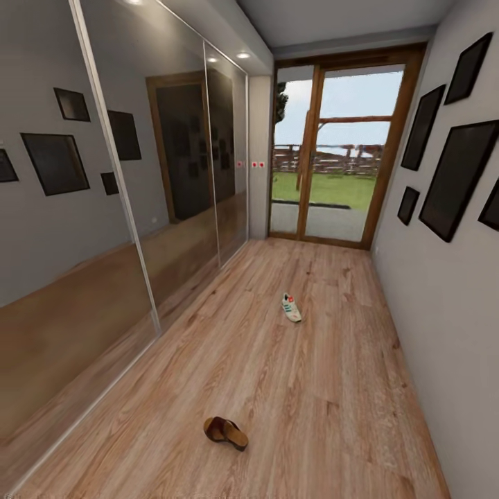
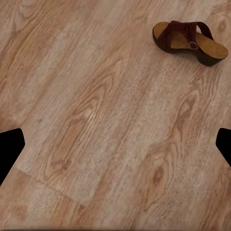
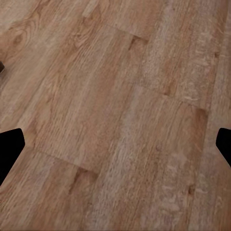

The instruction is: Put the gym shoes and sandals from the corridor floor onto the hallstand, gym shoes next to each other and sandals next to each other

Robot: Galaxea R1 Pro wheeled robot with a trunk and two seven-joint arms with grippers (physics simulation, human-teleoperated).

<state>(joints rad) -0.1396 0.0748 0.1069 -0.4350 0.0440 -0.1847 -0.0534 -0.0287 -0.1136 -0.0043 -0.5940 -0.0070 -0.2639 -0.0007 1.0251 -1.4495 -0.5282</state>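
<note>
Approach step, by my reading: one sandal (image 1: 225,432) lies on the floor (image 1: 326,388) nearest the robot, a gym shoe (image 1: 291,307) well beyond it. Both grippers' fingers (image 2: 10,149) stand spread, empty. Next: lower over the sandal.

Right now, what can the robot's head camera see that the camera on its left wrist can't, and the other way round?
Head view alone: one gym shoe farther down the corridor, the mirrored wardrobe, the glass door at the far end and dark frames on the wall. Left wrist view alone: a close look at the sandal's woven band and buckle, plus the dark tips of the left jaws at the picture's edges, set wide apart. Both share the brown sandal lying on the wood floor.
</note>
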